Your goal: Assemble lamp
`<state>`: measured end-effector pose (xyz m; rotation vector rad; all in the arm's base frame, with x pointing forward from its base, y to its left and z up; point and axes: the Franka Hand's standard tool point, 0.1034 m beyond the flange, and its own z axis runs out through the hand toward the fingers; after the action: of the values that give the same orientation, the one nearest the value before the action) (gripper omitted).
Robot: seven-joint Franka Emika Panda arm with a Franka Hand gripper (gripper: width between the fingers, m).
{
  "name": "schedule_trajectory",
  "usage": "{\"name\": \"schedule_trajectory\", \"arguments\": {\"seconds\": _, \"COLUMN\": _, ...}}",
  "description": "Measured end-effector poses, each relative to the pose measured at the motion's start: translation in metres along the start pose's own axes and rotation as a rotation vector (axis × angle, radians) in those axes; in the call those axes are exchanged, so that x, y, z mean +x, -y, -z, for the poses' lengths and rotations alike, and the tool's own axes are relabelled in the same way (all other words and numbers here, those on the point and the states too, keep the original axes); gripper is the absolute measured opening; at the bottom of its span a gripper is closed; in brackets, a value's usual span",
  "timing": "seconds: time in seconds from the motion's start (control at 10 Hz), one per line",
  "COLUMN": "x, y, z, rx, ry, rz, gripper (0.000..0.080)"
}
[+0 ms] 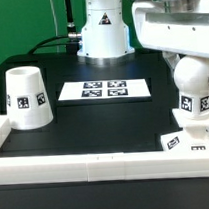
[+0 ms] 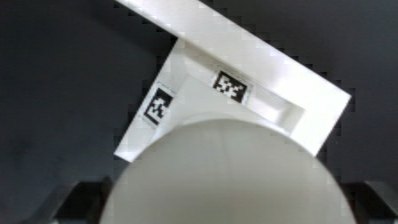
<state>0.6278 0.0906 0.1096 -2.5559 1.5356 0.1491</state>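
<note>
— What is spreading out beneath you?

— A matte black table (image 1: 94, 123) is filling most of the scene, and long, smooth white rails (image 1: 96, 169) are edging it. The marker board (image 1: 104, 89), thin and flat, is lying in the middle, toward the far side.

— And the lamp parts?

— The shade (image 1: 28, 97), a tapered white plastic cup with its wide end down, is sitting at the exterior view's left, well apart from me. The base (image 1: 173, 141), a raised stand of the same white plastic, is sitting at the exterior view's right, just beside the front rail. The bulb (image 1: 195, 85) is standing upright over that base. Its dome is looking smooth and rounded, and it is filling much of my wrist view.

— What is your gripper doing?

— My gripper (image 2: 222, 205) is pinching the bulb: my dark fingers (image 2: 80, 200) are pressing against its two flanks. I cannot tell whether the bulb's foot is touching the base.

— Anything smaller?

— Square black-and-white tags (image 2: 230, 86) are showing on the base, on the bulb's lower part and on the shade's wall.
</note>
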Motion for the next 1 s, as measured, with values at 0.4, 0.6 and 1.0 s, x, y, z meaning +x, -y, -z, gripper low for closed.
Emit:
{"name": "schedule_trajectory", "arguments": {"seconds": 0.4, "x": -0.004, "y": 0.0011, "z": 0.0002, "rx": -0.005, "ry": 0.001, "rz": 0.136, "gripper": 0.0697}}
{"name": "schedule_trajectory", "arguments": {"seconds": 0.6, "x": -0.0034, "y": 0.0028, "z": 0.0017, "rx": -0.016, "ry": -0.018, "rz": 0.4, "gripper": 0.0699}}
{"name": "schedule_trajectory", "arguments": {"seconds": 1.0, "x": -0.0025, "y": 0.0023, "z": 0.0012, "rx": -0.019, "ry": -0.015, "rz": 0.654, "gripper": 0.0699}}
